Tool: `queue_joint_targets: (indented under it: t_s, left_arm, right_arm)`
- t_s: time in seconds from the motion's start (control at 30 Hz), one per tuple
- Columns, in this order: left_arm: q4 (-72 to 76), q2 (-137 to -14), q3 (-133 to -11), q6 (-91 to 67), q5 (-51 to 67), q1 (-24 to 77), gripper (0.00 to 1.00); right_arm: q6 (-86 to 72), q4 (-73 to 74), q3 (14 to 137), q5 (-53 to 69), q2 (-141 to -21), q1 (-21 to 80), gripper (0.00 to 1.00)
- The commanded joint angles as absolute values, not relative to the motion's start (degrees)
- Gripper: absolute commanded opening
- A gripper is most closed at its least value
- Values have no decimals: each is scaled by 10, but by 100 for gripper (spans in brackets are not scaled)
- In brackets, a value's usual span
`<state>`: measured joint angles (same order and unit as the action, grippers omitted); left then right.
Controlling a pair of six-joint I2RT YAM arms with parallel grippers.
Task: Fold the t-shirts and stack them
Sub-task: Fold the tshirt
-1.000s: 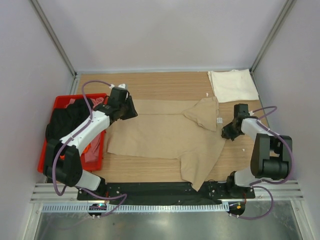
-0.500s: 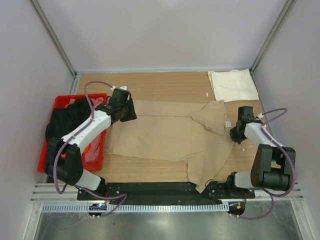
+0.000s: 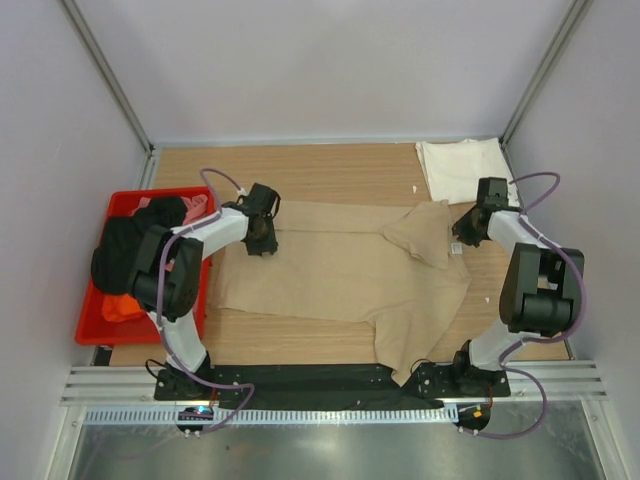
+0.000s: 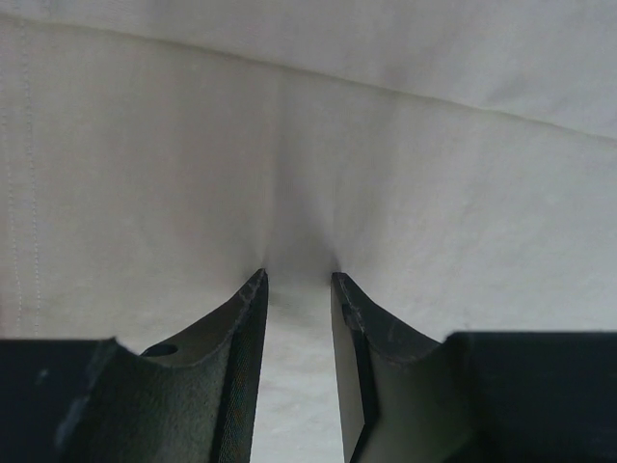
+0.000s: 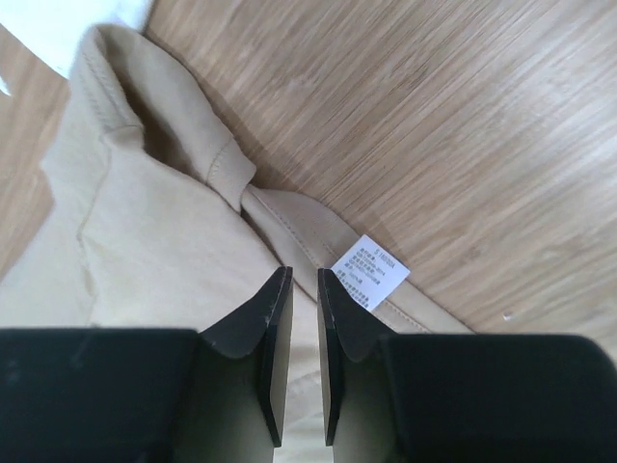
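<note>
A tan t-shirt [image 3: 330, 270] lies spread across the middle of the table, one sleeve folded over at its right. My left gripper [image 3: 262, 240] is at its back left edge, its jaws narrowly apart over the cloth [image 4: 299, 193], which creases toward the tips of the left gripper [image 4: 299, 277]. My right gripper [image 3: 463, 235] is at the shirt's right edge. In the right wrist view the right gripper [image 5: 305, 272] is closed to a thin gap on the hem beside a white label [image 5: 371, 272]. A cream-white folded t-shirt [image 3: 465, 170] lies at the back right.
A red plastic bin [image 3: 95, 325] stands at the table's left edge, holding black cloth [image 3: 125, 250], orange cloth [image 3: 120, 305] and pink cloth [image 3: 195, 205]. Grey walls close in the back and both sides. The arm bases stand at the near edge.
The tan shirt has slid to the right. My right gripper has moved right and toward the back. My left gripper has shifted slightly right and nearer, its arm folding in.
</note>
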<state>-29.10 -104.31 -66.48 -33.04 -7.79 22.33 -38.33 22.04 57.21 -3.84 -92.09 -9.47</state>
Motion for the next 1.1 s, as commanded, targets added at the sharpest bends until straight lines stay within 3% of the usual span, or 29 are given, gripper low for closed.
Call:
queue_joint_targets:
  t_s: [0.0, 0.33, 0.47, 0.7, 0.77, 0.83, 0.9, 1.07]
  left_arm:
    - [-301, -1031, -641, -357, -135, 221, 35]
    - [-315, -1007, -590, -391, -201, 220, 36]
    - [-318, -1007, -591, -399, -178, 221, 37]
    - [-337, -955, -649, -374, -125, 221, 41]
    - [-331, -939, -677, -355, -71, 222, 45]
    - [-295, -916, -681, -353, -12, 224, 59]
    - [-226, -905, -673, -372, 82, 224, 61]
    - [-124, -927, -677, -422, 149, 248, 60]
  right_arm:
    - [-348, 171, 581, -8, -948, -95, 22]
    - [-328, 149, 590, -69, -978, -102, 24]
    - [-316, 159, 608, -32, -969, -101, 25]
    - [-301, 201, 600, 90, -893, -91, 38]
    - [-302, 215, 586, 104, -881, -88, 40]
    - [-303, 231, 580, 104, -874, -87, 41]
    - [-295, 233, 574, 108, -871, -86, 42]
    - [-282, 257, 577, 107, -898, -83, 43]
